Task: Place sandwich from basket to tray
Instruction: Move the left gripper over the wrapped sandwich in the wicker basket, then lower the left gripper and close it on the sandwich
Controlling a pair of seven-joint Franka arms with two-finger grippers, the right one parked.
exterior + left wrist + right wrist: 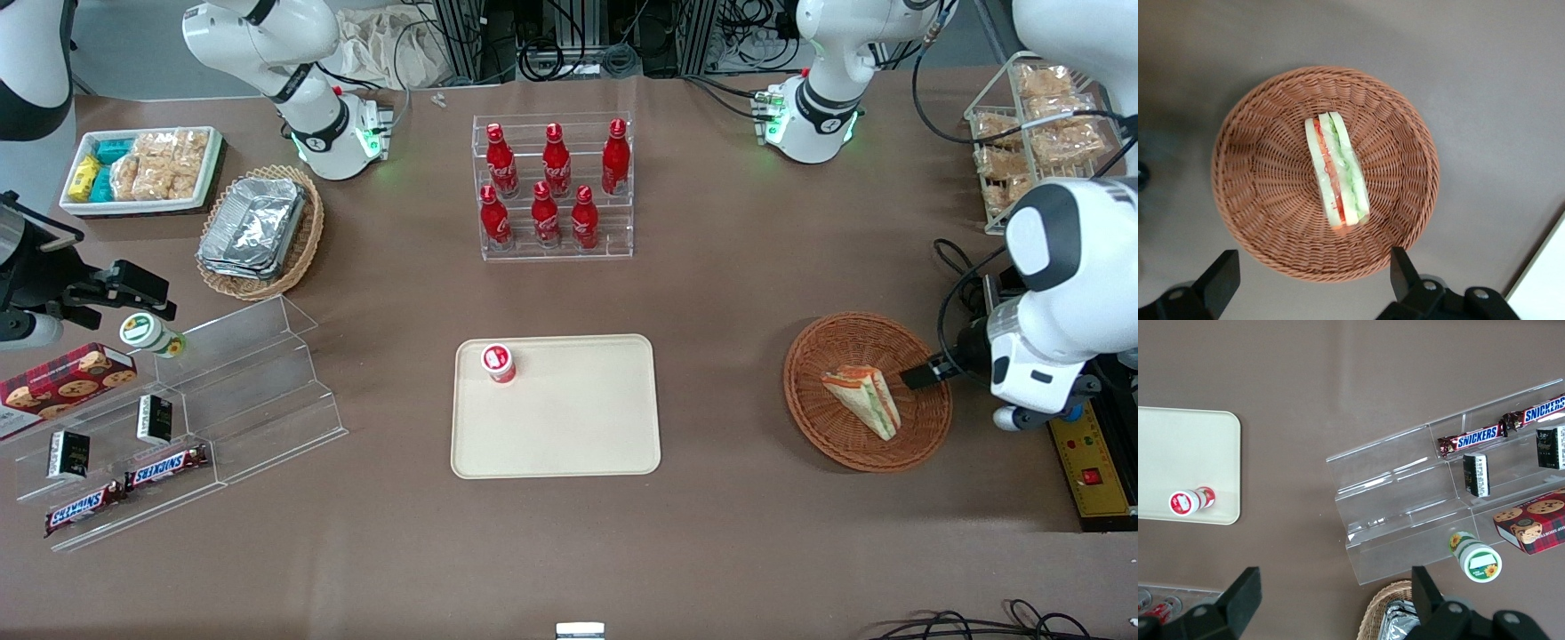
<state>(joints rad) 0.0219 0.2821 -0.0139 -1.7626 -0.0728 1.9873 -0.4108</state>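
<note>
The sandwich [862, 400] lies on its side in the reddish-brown wicker basket [822, 442], toward the working arm's end of the table. The left wrist view shows the sandwich [1337, 172] in the middle of the basket [1258, 200], its red and green layers facing up. My left gripper [925, 373] hovers over the basket's rim at the edge toward the working arm. It is open and empty, with its fingers [1401, 270] spread wide above the rim and apart from the sandwich. The cream tray [569, 436] lies flat in the middle of the table, and its corner shows in the right wrist view [1185, 447].
A small red-and-white bottle [499, 363] stands on the tray's corner. A clear rack of red bottles [553, 187] stands farther from the camera than the tray. A yellow control box [1092, 471] sits beside the basket. A wire rack of snacks [1031, 133] stands at the working arm's end.
</note>
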